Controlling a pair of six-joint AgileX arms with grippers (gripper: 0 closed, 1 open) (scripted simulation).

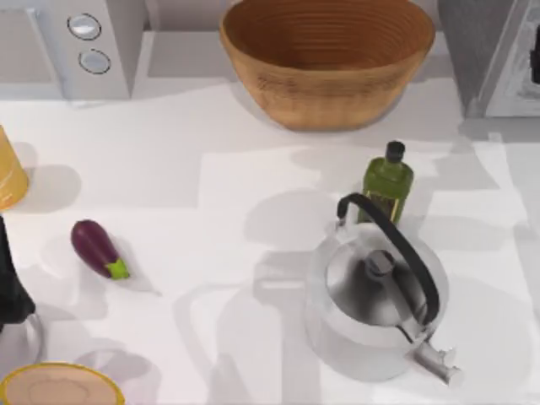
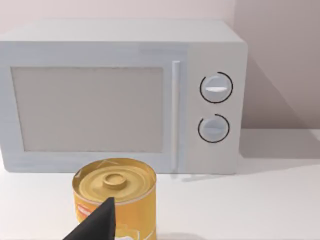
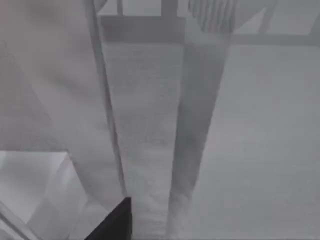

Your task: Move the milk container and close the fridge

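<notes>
The fridge (image 1: pixel 472 46) stands at the back right corner, its speckled dark-grey side facing the table and its pale door panel (image 1: pixel 516 80) slanting beside it. My right gripper (image 3: pixel 116 222) hangs close against the fridge's grey, glassy surfaces (image 3: pixel 150 125), with only a dark tip of it in view. The milk container is out of view. My left arm (image 1: pixel 10 291) is parked at the table's left edge. Its gripper (image 2: pixel 97 224) hovers in front of a yellow can (image 2: pixel 116 197).
A light-grey box with two round dials (image 1: pixel 80 42) sits at the back left, and a wicker basket (image 1: pixel 327 63) at the back middle. A green bottle (image 1: pixel 386 187) stands behind a steel kettle (image 1: pixel 375 295). An eggplant (image 1: pixel 97 248) lies at the left, and a yellow-rimmed container (image 1: pixel 59 388) at the front left.
</notes>
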